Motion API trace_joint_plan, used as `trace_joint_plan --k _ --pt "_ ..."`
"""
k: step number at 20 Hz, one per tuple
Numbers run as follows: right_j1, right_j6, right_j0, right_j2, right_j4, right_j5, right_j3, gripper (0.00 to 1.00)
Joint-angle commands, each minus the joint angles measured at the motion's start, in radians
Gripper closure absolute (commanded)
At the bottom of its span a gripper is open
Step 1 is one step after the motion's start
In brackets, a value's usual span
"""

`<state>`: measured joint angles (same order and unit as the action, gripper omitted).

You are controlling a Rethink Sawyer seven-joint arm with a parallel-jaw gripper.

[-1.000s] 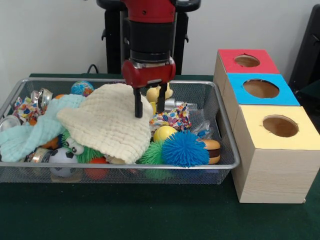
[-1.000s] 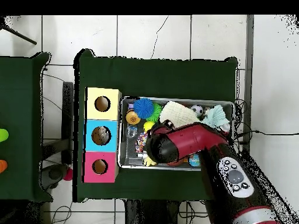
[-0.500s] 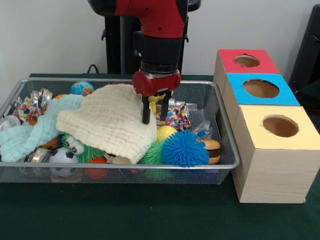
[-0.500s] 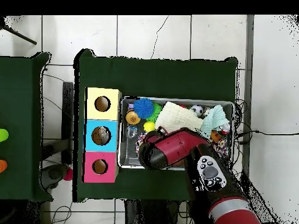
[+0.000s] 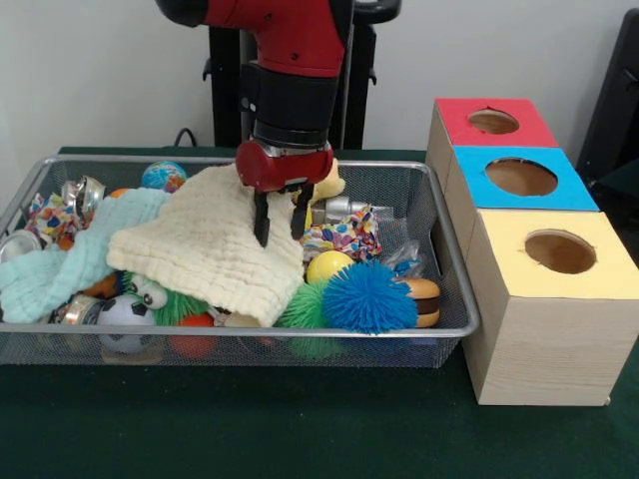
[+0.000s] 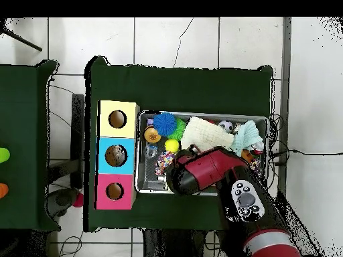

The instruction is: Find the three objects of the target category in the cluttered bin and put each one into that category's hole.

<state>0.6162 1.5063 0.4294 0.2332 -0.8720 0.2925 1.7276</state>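
Bottles: small wrinkly see-through plastic ones are the targets, but only one clear crinkly bit [image 5: 404, 257] shows, against the right wall of the wide silver wire-mesh bin [image 5: 454, 299] and just right of the blue spiky ball [image 5: 369, 296]; can't confirm it's a bottle, so count is one possible of three, rest presumably buried. Judgement: they'd be light, thin-walled, slippery and crushable, so grip across the body mid-height with modest squeeze, not the cap. Largest to smallest, placed against the bin: red-and-black arm comes down over its middle; three pale wooden boxes stand in a row just beside its right wall, red-topped one [image 5: 479, 140] farthest back with the round hole [image 5: 493, 121], then blue, then yellow. Inside the bin: one cream waffle-weave cloth [image 5: 210, 244] draped over the centre, one mint cloth [image 5: 60, 264] at the left. Gripper [image 5: 279, 215] hangs at the cream cloth's right edge, fingers parted and empty, tips at cloth level. Cloth likely hides the rest.
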Motion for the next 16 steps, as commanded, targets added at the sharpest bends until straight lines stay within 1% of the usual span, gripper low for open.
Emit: trace_joint_plan --k 1,4,5,7,8,9,13,14,16 --pt "0.012 -0.123 0.054 0.037 -0.084 0.051 -0.109 0.00" --pt "0.014 -0.093 0.081 0.057 -0.059 0.032 -0.106 0.00" --pt "0.014 -0.081 0.089 0.063 -0.050 0.025 -0.104 1.00" --pt "0.020 -0.121 0.116 0.092 -0.038 0.048 -0.109 1.00" --pt "0.024 -0.183 0.132 0.124 -0.056 0.056 -0.111 1.00" --pt "0.026 -0.202 0.137 0.132 -0.056 0.071 -0.114 1.00" --pt "0.039 -0.271 0.194 0.195 -0.030 0.129 -0.117 1.00" --pt "0.045 -0.305 0.215 0.215 -0.027 0.147 -0.117 1.00" --pt "0.052 -0.344 0.236 0.243 -0.022 0.176 -0.120 1.00"
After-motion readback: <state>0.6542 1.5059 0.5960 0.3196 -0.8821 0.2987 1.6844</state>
